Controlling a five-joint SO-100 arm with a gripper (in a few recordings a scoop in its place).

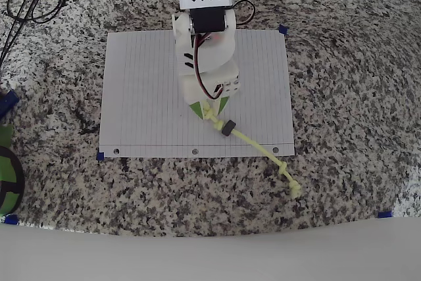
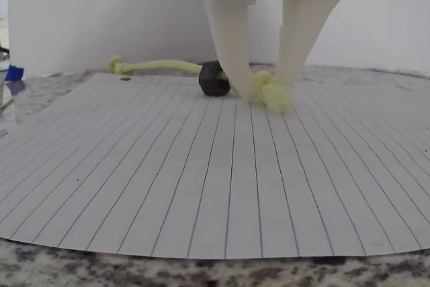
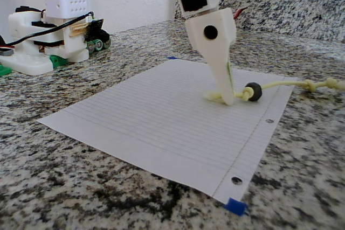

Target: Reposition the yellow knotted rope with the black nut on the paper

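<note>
1. Wrist view shows the gripper (image 2: 267, 92) with its two white fingers narrowed around the knotted end of the yellow knotted rope (image 2: 272, 93), tips down at the paper (image 2: 215, 186); the knot sits between them and looks pinched, so I judge the grip made.
2. The black nut (image 2: 215, 78) sits on the cord just beside the left finger in this view, apparently touching it. Moving slowly should stop it from sliding along the cord.
3. In the overhead view the rope (image 1: 260, 149) runs diagonally from the gripper (image 1: 210, 106) past the nut (image 1: 228, 127), over the punched-hole edge of the paper (image 1: 145, 97) and onto the granite worktop (image 1: 342, 97), where its far knot lies off the sheet.
4. To do the step well, I would lift only slightly and drag the held end away from that edge, toward the middle of the sheet, so the trailing end follows onto the paper.
5. The fixed view shows the fingertips low against the sheet (image 3: 161, 117); pressing down while dragging could wrinkle or shift it, though blue tape (image 3: 235, 206) marks a corner.
6. Release only when both knots lie within the lines.
</note>
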